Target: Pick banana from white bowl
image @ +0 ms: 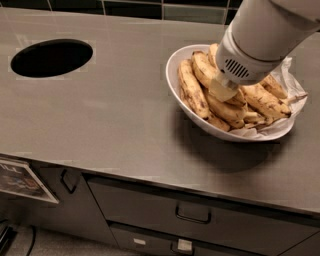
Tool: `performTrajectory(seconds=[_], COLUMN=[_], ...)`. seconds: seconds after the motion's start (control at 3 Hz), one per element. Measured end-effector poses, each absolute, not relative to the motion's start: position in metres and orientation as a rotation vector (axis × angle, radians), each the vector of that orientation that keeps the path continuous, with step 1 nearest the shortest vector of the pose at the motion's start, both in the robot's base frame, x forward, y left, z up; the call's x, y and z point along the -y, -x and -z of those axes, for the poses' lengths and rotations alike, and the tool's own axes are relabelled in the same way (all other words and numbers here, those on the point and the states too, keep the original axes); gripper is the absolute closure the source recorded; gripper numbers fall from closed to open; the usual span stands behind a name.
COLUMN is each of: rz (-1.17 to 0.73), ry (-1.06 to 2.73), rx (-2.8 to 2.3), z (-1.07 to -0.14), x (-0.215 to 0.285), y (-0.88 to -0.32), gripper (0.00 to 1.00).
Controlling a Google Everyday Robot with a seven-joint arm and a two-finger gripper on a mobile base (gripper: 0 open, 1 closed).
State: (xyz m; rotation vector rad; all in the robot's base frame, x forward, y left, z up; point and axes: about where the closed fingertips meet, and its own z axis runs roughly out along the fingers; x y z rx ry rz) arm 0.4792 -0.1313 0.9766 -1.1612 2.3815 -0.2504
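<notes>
A grey steel counter (100, 120) runs below a back wall of dark tiles (135, 7), and near its right end the gripper (223, 91) is down in the white bowl (172, 75), its pale tip pressed among the fruit. The thick white arm (260, 40) covers it from above, so whether it grasps anything cannot be told. Just left of the tip, touching it, lies the banana (203, 69): plump, yellow gone brownish with bruising, its dark blunt end pointing toward the bowl's far rim. Its lower end disappears under the gripper. Beside it, nearer the left rim, lies a slimmer banana (191, 92) heavily speckled dark. At least six bananas can be told apart (the arm hides part of the heap, so the full count stays open). Crinkled white paper (290, 70) pokes out at the bowl's right. There is one bowl, one round hole (51, 57) far left, and two drawers (150, 205) below.
</notes>
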Motion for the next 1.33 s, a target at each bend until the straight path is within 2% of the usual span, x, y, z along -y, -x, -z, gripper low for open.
performTrajectory(seconds=[0.33, 1.0, 1.33], rz=[0.25, 0.25, 0.257], ry=[1.161, 1.161, 1.153], rx=[-2.381, -2.381, -2.372], z=[-0.9767, -0.9767, -0.9812], x=[0.1313, 0.1313, 0.1302], y=[-0.4791, -0.4791, -0.4769], gripper=[0.98, 0.57, 0.47])
